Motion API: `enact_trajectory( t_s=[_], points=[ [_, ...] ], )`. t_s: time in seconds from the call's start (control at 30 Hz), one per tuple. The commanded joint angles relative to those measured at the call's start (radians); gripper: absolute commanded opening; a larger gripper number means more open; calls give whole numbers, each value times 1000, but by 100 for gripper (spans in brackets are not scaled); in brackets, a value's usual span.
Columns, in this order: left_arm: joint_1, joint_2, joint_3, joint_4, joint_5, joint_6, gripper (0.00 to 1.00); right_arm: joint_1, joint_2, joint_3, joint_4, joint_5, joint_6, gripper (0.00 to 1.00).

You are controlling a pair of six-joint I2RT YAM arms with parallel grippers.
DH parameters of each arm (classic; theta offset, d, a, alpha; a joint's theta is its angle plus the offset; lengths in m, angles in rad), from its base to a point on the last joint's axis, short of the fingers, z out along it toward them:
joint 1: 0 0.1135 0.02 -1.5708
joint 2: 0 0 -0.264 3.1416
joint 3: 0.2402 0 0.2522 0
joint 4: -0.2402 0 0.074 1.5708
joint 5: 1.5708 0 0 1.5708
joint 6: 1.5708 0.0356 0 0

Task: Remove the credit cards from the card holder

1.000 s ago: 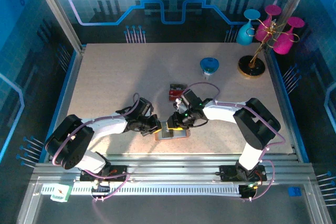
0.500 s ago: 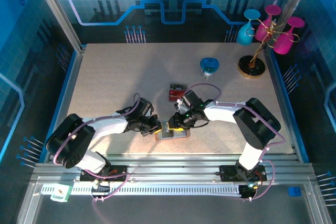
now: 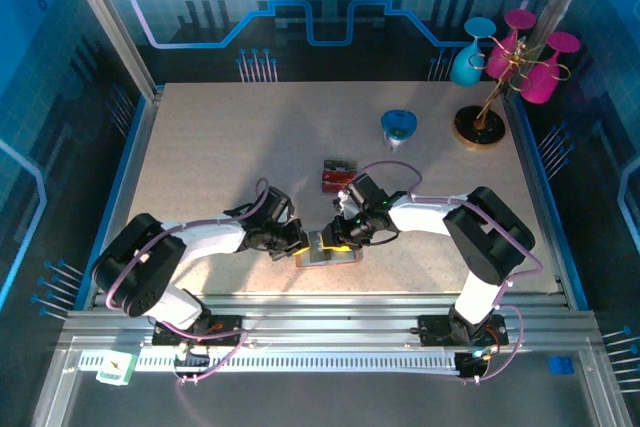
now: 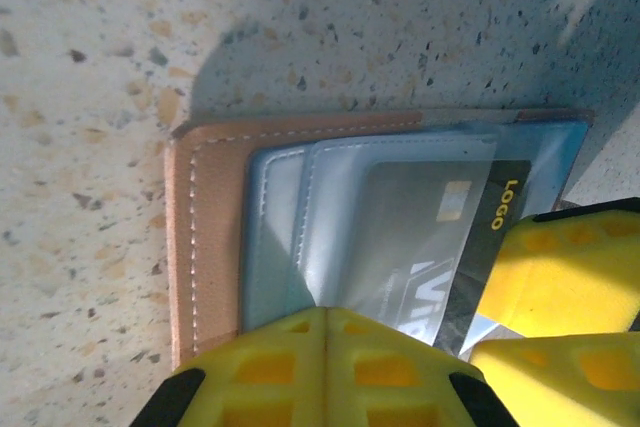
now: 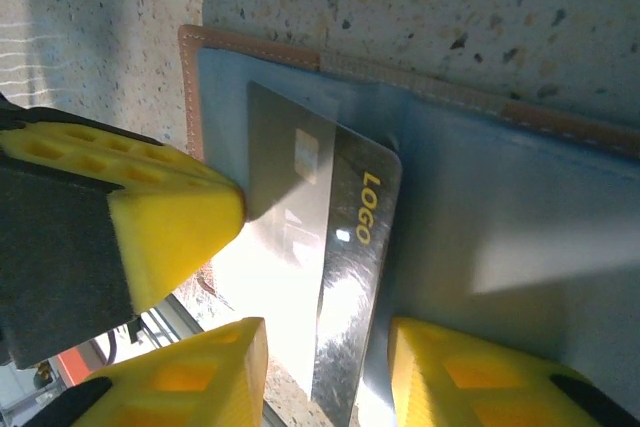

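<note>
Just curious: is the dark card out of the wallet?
Partly: the dark card pokes its LOGO end past the wallet pocket, rest inside.

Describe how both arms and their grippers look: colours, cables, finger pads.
Both arms, the left arm and the right arm, have white links, bulky black joint housings and a purple cable looping alongside. The left gripper and right gripper have black bodies. Their fingers are bright yellow blocks with a grid of square recesses.

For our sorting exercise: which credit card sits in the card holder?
The dark grey card printed LOGO, lying in the open card holder; the red card lies apart on the table.
</note>
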Motion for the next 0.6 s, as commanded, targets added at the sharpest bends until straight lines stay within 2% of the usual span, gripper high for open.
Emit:
enact_trajectory(
  t_s=[0.0,0.33,0.57],
  points=[
    [-6,30,-2,-23,1,12,3,-13,10,-11,19,-23,13,36],
    [-10,30,-6,-26,0,13,3,-16,-15,-27,27,-18,23,31],
    [-10,21,-12,-40,-10,15,3,-22,-33,-34,32,-23,24,20]
  ],
)
